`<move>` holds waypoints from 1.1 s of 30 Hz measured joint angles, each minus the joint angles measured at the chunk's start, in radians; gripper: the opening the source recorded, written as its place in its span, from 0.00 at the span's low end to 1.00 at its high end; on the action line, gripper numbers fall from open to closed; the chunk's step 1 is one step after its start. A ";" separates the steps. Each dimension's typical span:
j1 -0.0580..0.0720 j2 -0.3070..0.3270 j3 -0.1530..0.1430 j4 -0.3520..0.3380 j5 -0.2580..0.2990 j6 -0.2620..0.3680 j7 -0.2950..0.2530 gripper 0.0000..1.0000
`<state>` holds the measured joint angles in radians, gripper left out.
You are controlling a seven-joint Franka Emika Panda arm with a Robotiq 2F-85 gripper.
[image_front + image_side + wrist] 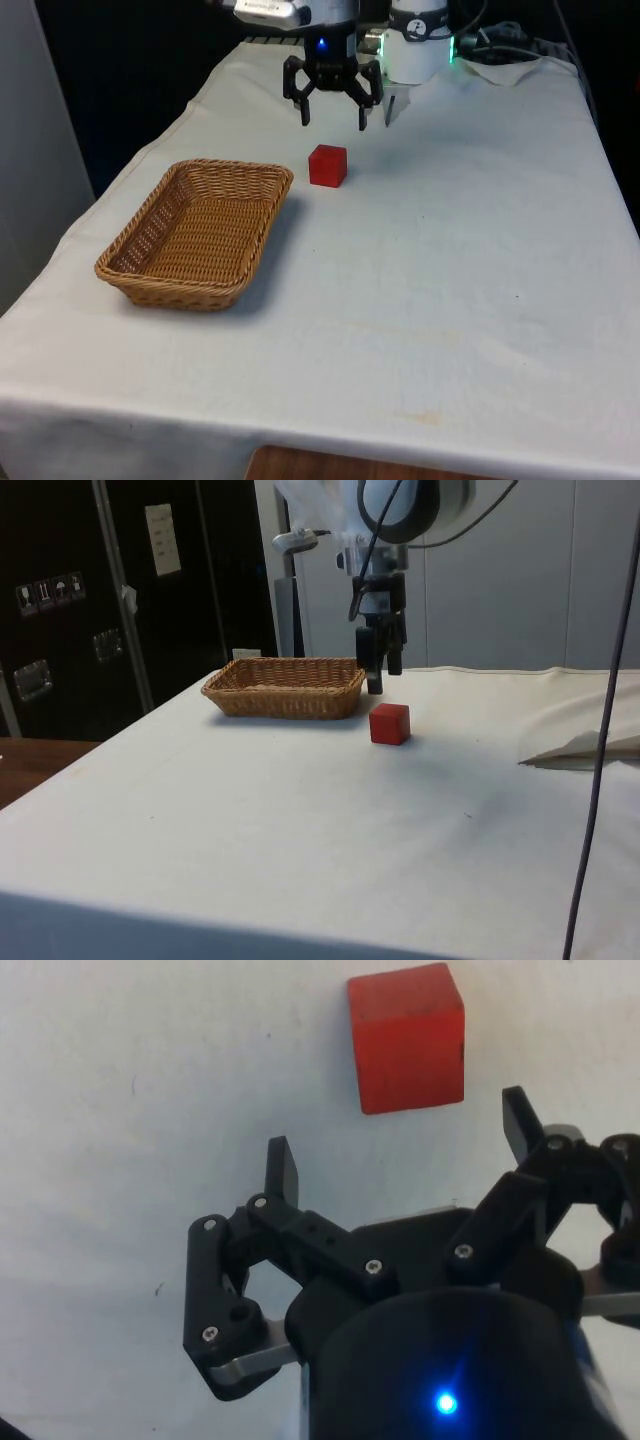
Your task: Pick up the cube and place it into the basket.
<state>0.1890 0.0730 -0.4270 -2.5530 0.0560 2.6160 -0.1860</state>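
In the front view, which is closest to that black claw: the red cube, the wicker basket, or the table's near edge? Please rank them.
From the gripper:
1. Red cube, just in front of it.
2. Wicker basket, towards the front view's left.
3. Table's near edge, farthest, at the camera's end.

front faces robot; side looks across table; both share basket (200, 232), cube (327, 165).
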 measured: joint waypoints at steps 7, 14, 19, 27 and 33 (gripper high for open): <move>0.000 0.018 0.001 -0.002 0.001 0.018 0.000 1.00; 0.000 0.031 0.002 -0.002 0.004 0.024 0.000 1.00; 0.000 0.049 0.005 -0.002 0.020 0.041 -0.005 1.00; 0.000 0.087 0.013 -0.001 0.077 0.080 -0.042 1.00; 0.000 0.108 0.016 -0.001 0.098 0.098 -0.053 1.00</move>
<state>0.1890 0.1810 -0.4110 -2.5540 0.1540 2.7140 -0.2390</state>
